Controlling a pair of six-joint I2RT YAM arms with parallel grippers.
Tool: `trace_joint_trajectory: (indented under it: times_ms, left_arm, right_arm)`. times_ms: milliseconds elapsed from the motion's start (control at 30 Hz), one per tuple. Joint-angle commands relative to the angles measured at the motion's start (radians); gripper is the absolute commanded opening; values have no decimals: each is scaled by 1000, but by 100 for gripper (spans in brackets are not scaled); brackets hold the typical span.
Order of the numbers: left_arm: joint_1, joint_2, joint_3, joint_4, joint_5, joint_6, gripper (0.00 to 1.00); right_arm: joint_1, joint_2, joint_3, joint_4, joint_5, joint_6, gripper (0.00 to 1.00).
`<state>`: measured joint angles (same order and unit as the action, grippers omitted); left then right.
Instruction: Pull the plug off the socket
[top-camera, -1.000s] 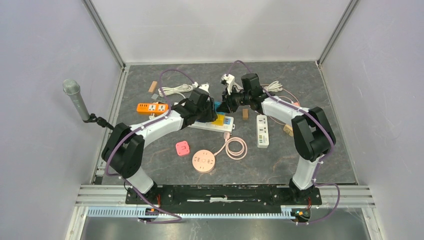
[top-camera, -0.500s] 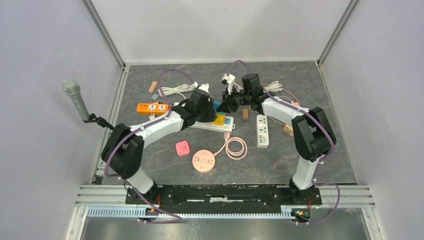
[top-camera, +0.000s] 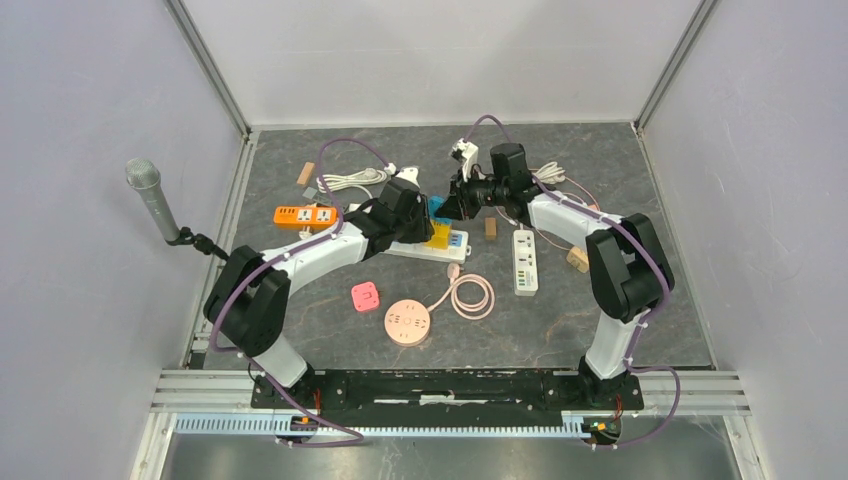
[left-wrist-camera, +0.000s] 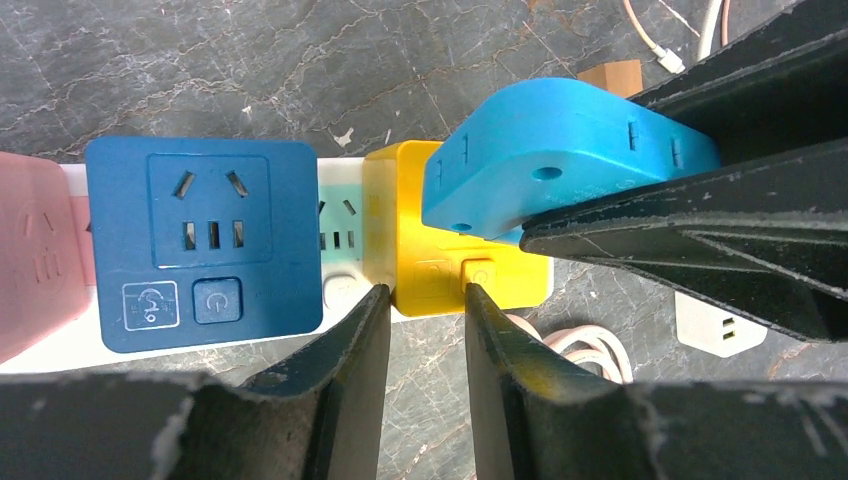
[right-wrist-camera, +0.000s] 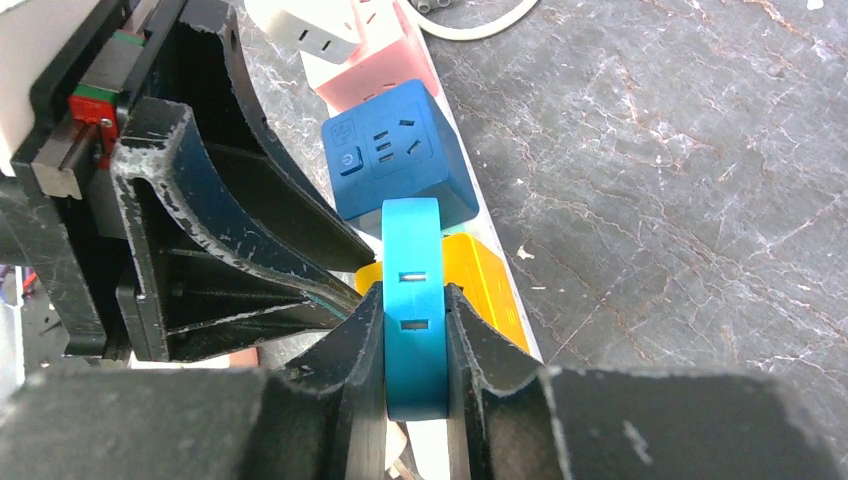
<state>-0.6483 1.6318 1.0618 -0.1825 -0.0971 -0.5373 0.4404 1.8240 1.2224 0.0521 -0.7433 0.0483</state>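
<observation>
A white power strip (top-camera: 413, 252) carries a pink (left-wrist-camera: 35, 260), a dark blue (left-wrist-camera: 205, 240) and a yellow (left-wrist-camera: 425, 250) cube socket. My right gripper (right-wrist-camera: 415, 295) is shut on a flat light-blue plug (right-wrist-camera: 413, 330), which also shows in the left wrist view (left-wrist-camera: 560, 150), tilted just above the yellow socket. Its prongs are hidden. My left gripper (left-wrist-camera: 425, 300) is narrowly open, its fingertips (left-wrist-camera: 375, 305) resting at the yellow socket's near edge with only table between them. In the top view the left gripper (top-camera: 425, 230) and the right gripper (top-camera: 452, 205) meet over the strip.
An orange power strip (top-camera: 303, 215) and a coiled white cable (top-camera: 350, 181) lie at the back left. A second white strip (top-camera: 526, 262) lies right. A round pink socket (top-camera: 407, 322) and a pink square (top-camera: 365, 296) lie nearer. Small wooden blocks (top-camera: 490, 227) are scattered about. A microphone (top-camera: 155, 200) stands far left.
My right gripper has drawn back and up a little with the light-blue plug in it. The left arm and the strip have hardly moved.
</observation>
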Motion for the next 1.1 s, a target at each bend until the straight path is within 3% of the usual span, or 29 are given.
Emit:
trace_joint_trajectory:
  times_ms: [0,267,433,633,867,1067]
  left_arm:
    - [9,89,-61,-188,-106,49,39]
    - [9,80,-24,-198,-90,53,39]
    - [9,41,59,-207,-42,72,42]
    - [14,2,187,-220,-5,91,46]
    - [20,-33,235,-224,11,93,48]
    - [30,-73,233,-224,-6,82,52]
  right_arm:
    - [-16,-46,92,169,-91,105,0]
    - [-29,-64,114,59,97,34,0]
    - [-53,-127,87,82,259,55,0]
    - [-84,-202,5,194,271,127,0]
    - [-88,-141,58,82,174,87,0]
    - [-89,-122,45,44,250,84,0]
